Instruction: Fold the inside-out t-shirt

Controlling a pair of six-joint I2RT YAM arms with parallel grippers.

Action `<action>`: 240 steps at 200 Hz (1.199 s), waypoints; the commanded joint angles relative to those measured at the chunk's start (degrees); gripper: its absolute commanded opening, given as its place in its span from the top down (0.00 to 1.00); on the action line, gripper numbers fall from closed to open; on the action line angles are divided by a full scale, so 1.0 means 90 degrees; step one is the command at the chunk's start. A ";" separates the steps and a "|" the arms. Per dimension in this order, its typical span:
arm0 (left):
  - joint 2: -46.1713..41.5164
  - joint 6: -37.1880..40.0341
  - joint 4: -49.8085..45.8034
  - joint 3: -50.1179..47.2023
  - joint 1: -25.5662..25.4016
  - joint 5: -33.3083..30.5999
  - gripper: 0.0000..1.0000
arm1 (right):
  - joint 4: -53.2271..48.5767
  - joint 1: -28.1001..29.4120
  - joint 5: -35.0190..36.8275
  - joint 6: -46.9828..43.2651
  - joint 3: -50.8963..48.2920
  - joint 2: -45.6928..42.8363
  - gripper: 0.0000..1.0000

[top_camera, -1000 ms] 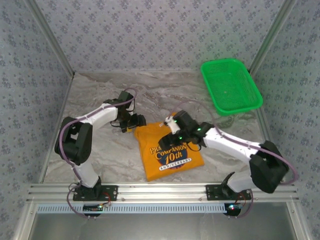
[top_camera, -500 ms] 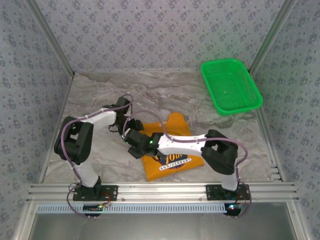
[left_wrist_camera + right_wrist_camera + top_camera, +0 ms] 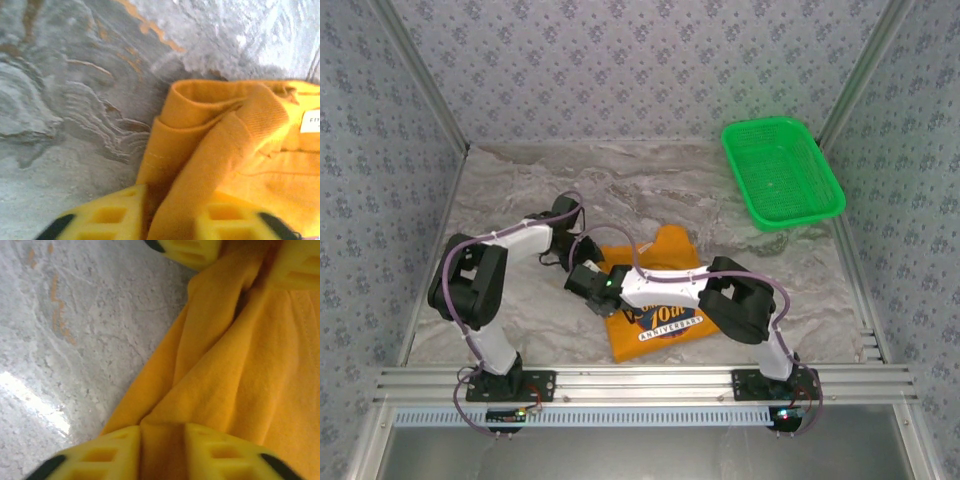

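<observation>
The t-shirt (image 3: 672, 248) lies bunched near the centre of the marble table (image 3: 520, 190), its print partly showing. The left gripper (image 3: 170, 220) pinches a ridge of orange fabric at the shirt's left edge. The right gripper (image 3: 162, 455) clamps a fold just beside it, apparently of the same edge. A green basket (image 3: 782, 170) sits far right

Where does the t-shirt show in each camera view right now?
Top external: t-shirt at the picture's centre, partly under the right arm.
Left wrist: lower right, bunched fabric between the left pincer fingers.
Right wrist: right half, a fold nipped in the right pincer.
Shared landmark: the grey marbled tabletop left of the t-shirt.
</observation>
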 commanded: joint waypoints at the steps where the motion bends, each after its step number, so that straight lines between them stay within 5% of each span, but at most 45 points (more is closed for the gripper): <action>1: -0.0042 -0.0010 0.0004 0.0115 -0.0019 0.0170 0.84 | -0.0272 0.0068 0.0144 0.0193 0.0012 -0.0127 0.82; 24: -0.0055 0.0095 -0.0114 0.0235 -0.0009 0.0080 1.00 | -0.0045 0.0078 0.0016 0.0166 -0.0248 -0.0373 1.00; 106: 0.0385 0.0583 0.0437 0.0925 0.0010 -0.0077 1.00 | 0.1335 0.0157 0.0204 0.0023 -0.1474 -0.1992 1.00; 176: 0.0935 0.0973 0.1946 0.0694 0.0292 -0.0255 1.00 | 0.1633 0.0282 -0.0843 -0.0620 -0.1323 -0.1443 1.00; 220: 0.1196 0.0944 0.2355 0.0740 0.0303 -0.0103 0.63 | 0.1538 0.0229 -0.0917 -0.0685 -0.1244 -0.1439 1.00; 240: 0.1017 0.0929 0.2148 0.0700 0.0402 -0.0145 0.54 | 0.1347 0.0052 -0.0583 -0.0649 -0.1261 -0.1748 0.88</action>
